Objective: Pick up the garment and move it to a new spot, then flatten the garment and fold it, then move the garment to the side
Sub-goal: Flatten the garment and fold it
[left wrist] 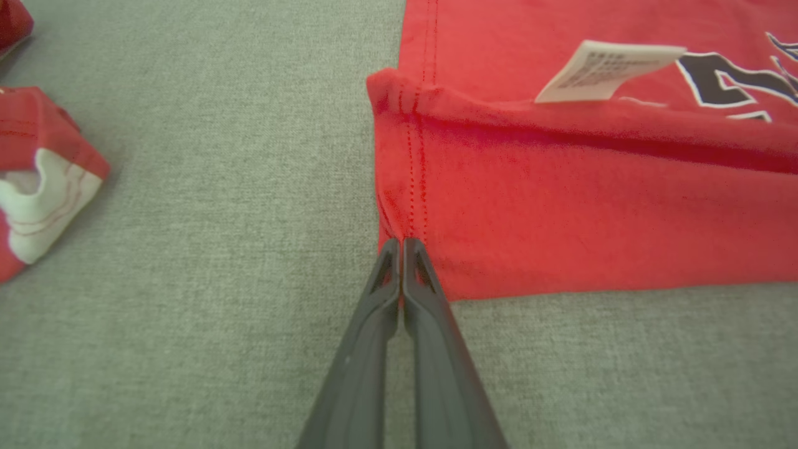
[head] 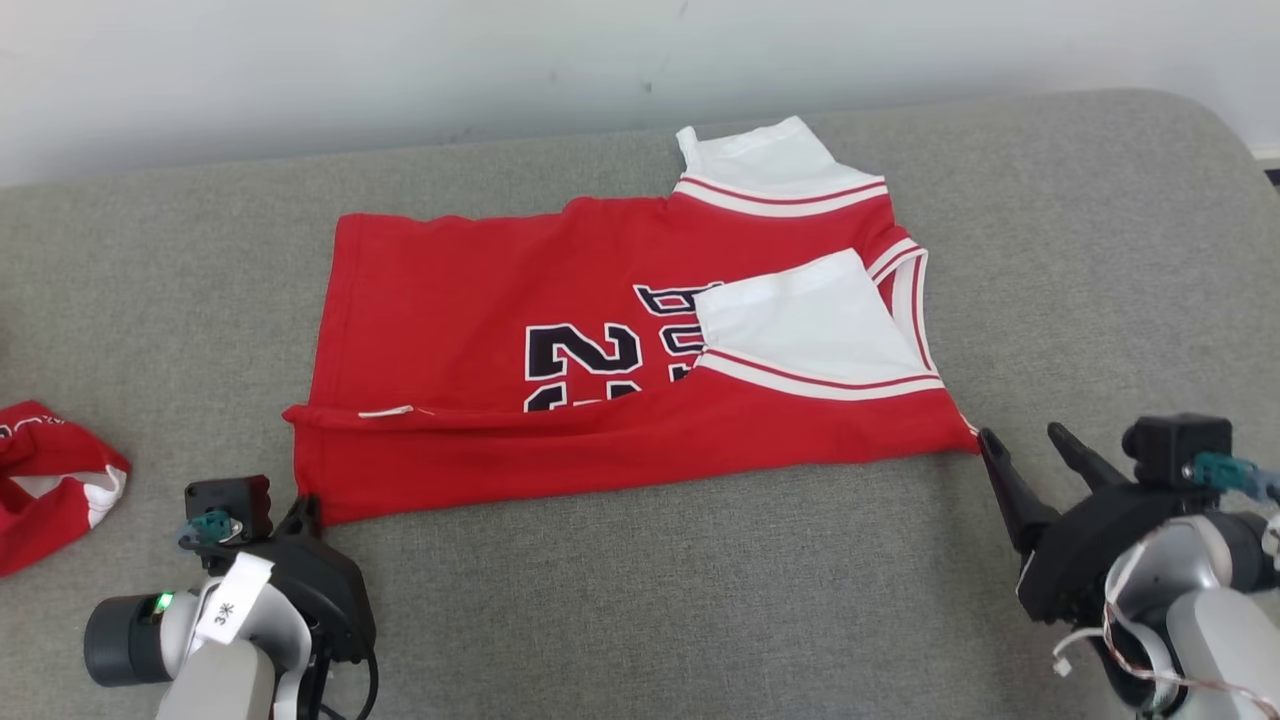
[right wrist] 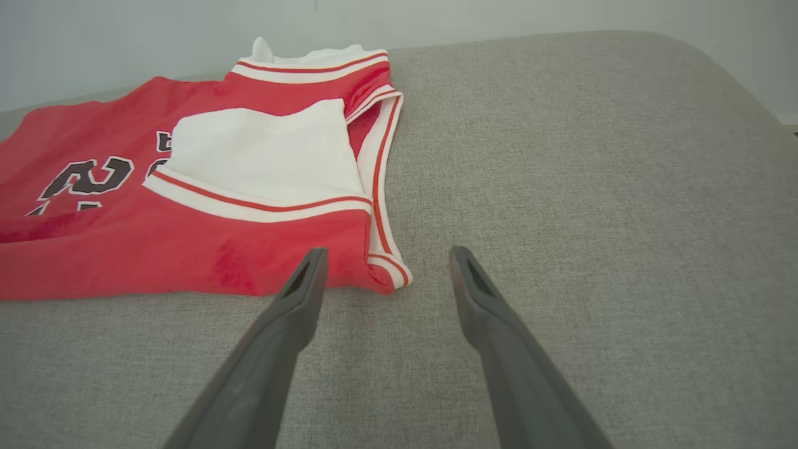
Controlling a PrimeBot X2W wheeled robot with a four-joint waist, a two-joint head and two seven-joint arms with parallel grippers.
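- Far left: spare red garment [head: 50, 480], bunched near the surface [head: 640, 600] edge, well apart from the jersey. Not my target, I leave it.
- Left claw [left wrist: 401, 244]: fingers together, tips at the jersey [head: 480, 300] near-left hem corner, right on the seam line. The cloth puckers toward the tips, so I read it as pinched on the hem.
- Jersey: mid surface, lying sideways, with the hem to the left and the shoulders to the right. It lies mostly flat. The near long edge is already folded up over the lower part of the number. A label [left wrist: 605, 72] pokes out along that fold.
- White flap [head: 810, 325] turned over on the right half. Another white bit sticks out at the far right corner.
- Right claw [right wrist: 386, 252]: fingers apart, holding nothing. The near-right jersey corner sits between the tips, closer to the left finger. I can't tell whether the tips touch the cloth yet.
- Step, my call: the fold is mid-way. One lengthwise fold is done and I'm taking hold for the next.
- Next move needs: the right claw down and closed on that corner, grabbing both layers. Then both claws lift level and carry the near edge across toward the far edge.
- Risk: a thin pinch on the left may slip, and uneven lifting would skew the fold.
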